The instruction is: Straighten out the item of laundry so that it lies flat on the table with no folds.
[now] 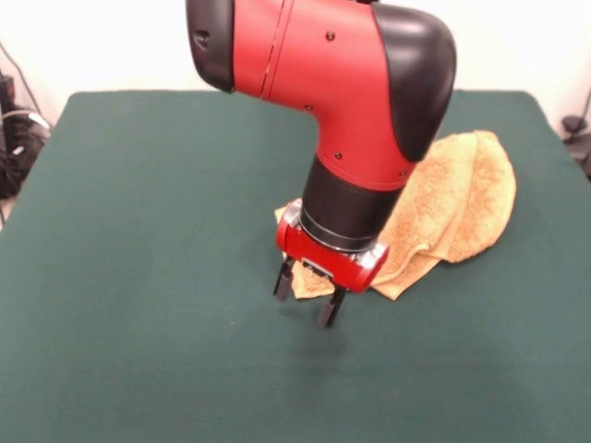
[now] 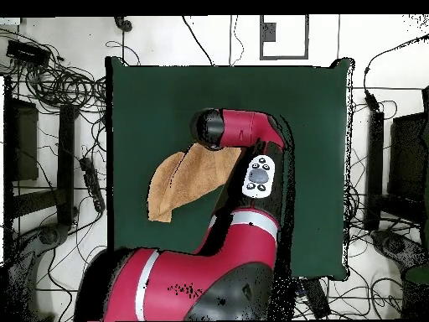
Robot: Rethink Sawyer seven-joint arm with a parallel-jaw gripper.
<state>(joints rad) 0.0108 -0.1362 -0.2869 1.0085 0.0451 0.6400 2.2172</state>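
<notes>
The orange-tan towel [image 1: 459, 206] lies folded and bunched on the dark green table [image 1: 138, 277], right of centre in the front view. Part of it is hidden behind the arm. In the overhead view the towel [image 2: 183, 180] stretches left of the arm, with a fold along its left end. My gripper [image 1: 307, 299] hangs just above the table at the towel's near left corner. It is open, with both black fingers [image 1: 283, 278] pointing down and nothing between them. In the overhead view the gripper is hidden under the arm's wrist [image 2: 219, 128].
Cables and dark equipment [image 2: 50, 92] lie on the floor around the table. The table's edges [image 2: 110, 151] show on all sides in the overhead view. My arm's body [image 2: 209, 285] covers the table's bottom middle there.
</notes>
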